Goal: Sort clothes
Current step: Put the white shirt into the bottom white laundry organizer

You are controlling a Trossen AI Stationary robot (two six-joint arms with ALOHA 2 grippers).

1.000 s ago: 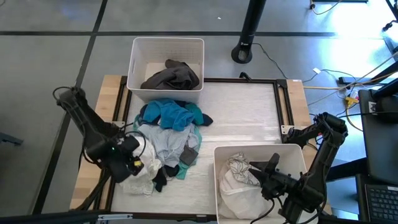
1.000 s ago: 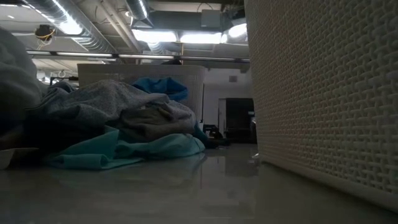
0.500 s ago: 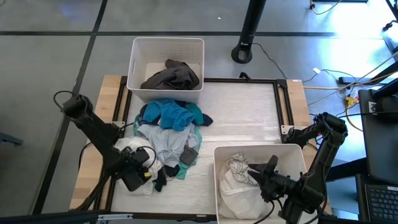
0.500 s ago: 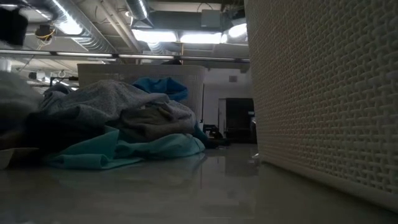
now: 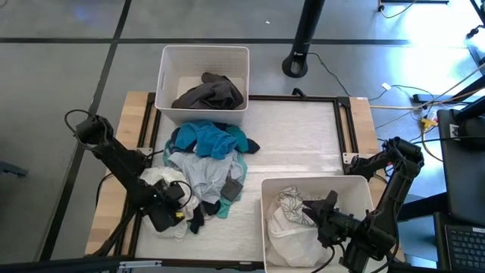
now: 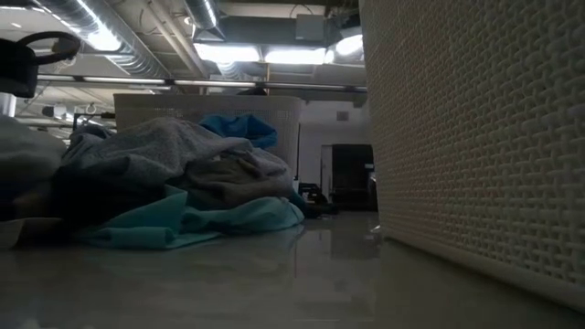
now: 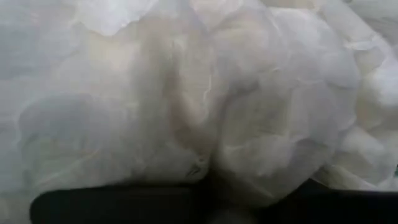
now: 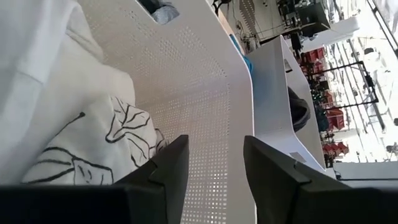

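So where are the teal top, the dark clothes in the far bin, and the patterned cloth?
teal top [image 5: 210, 139], high view, middle of its bunched fabric.
dark clothes [image 5: 210, 94], high view, centre of the heap in the far bin.
patterned cloth [image 5: 292, 208], high view, on its leaf-print folds in the near bin.

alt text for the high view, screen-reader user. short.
Top-down view of a table: the left gripper is pressed into white fabric at the near-left edge of a mixed clothes pile. A far bin holds a dark grey garment; the right gripper, open, sits in the near bin over patterned white cloth.
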